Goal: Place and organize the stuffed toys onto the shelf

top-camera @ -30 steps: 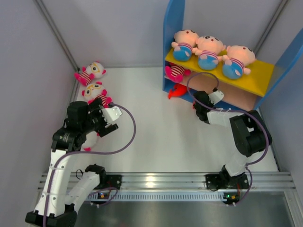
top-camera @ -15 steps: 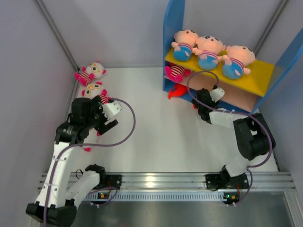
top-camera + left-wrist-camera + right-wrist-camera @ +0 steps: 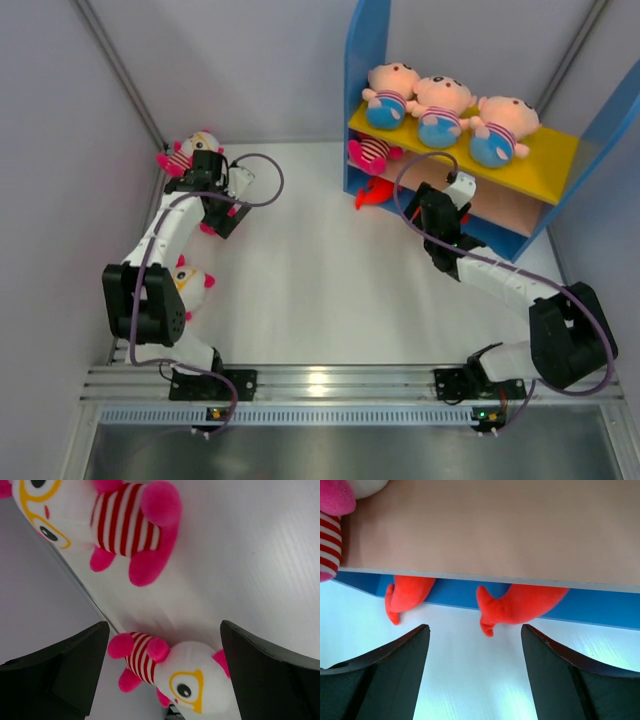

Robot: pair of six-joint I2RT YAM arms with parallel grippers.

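Your left gripper (image 3: 164, 627) is spread wide and holds nothing. It hangs over a striped doll (image 3: 172, 675) lying on the tabletop (image 3: 260, 555) at the far-left wall, its long axis across the gap, head toward one finger and feet toward the other. Your right gripper (image 3: 474, 630) is parted and empty too, facing the shelf (image 3: 495, 525), where two red fish (image 3: 520, 602) lie on the base, tails pointing out at it.
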